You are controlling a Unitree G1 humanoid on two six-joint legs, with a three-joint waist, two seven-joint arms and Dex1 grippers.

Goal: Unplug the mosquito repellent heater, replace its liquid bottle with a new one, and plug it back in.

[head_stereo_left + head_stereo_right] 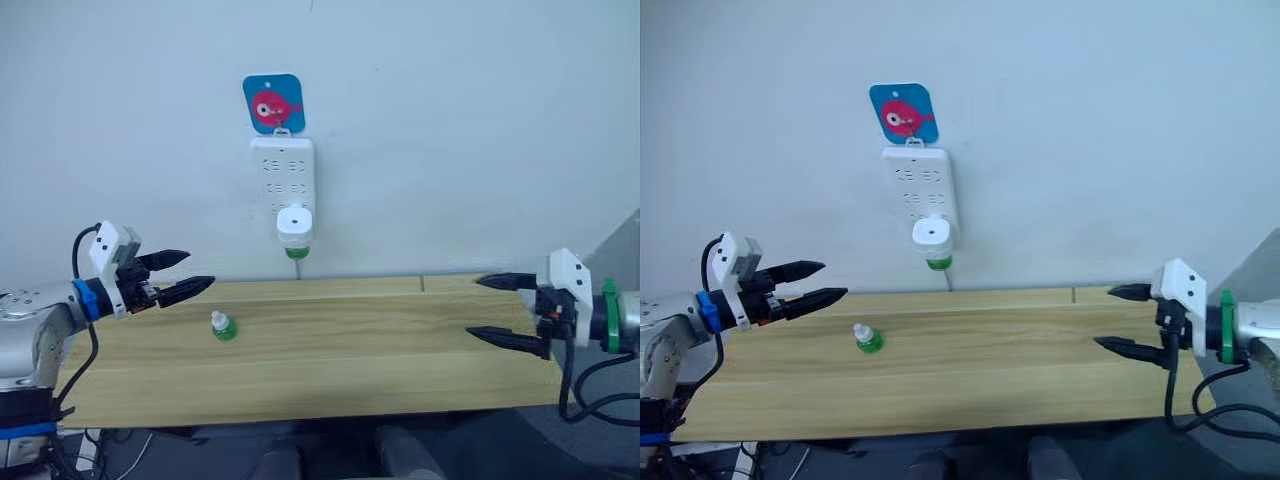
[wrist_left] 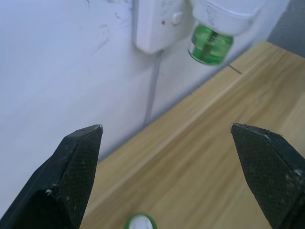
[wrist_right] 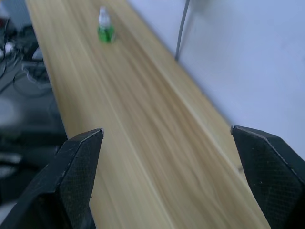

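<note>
From the head camera, the mosquito repellent heater (image 1: 294,225) is seen plugged into the lower end of a white power strip (image 1: 282,180) hung on the wall beneath a blue sticker (image 1: 273,103), its green bottle (image 1: 296,251) pointing down just above the back edge of the wooden desk (image 1: 350,340). A second green bottle with a white cap (image 1: 223,326) is stood upright on the desk, toward the left. The left hand (image 1: 190,272) is held above the desk's left end with fingers spread and empty; the right hand (image 1: 495,310) is held at the right end, likewise spread wide and empty.

In the left wrist view, the mounted green bottle (image 2: 210,46) is framed between the parted fingers (image 2: 76,167), with what appears to be the cap of the spare bottle (image 2: 140,222) near the frame's edge.

In the right wrist view, the spare bottle (image 3: 105,29) is seen well apart, far along the desk (image 3: 157,157), between open fingers (image 3: 78,164).
</note>
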